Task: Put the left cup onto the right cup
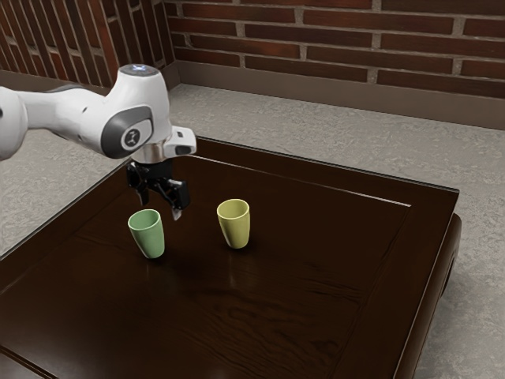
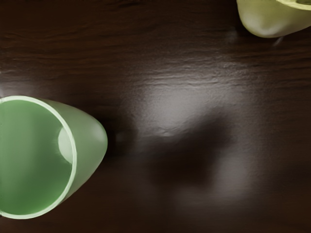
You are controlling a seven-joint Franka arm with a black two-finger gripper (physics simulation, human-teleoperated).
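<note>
My tool (image 1: 160, 204) hangs spread and empty just above the green cup (image 1: 147, 234) — upright on the worktop (image 1: 316, 260), yellow cup (image 1: 233, 223) nearby. Probably light, rigid, slick — I'd pinch its wall at the rim.

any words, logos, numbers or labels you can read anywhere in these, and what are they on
No text can be read in either view.
Grey round cap on the arm: a small white mark, too small to read as a letter or number.
Green cup: plain, no print.
Yellow cup: plain, no print.
Table and brick wall: no sign or label.
</note>
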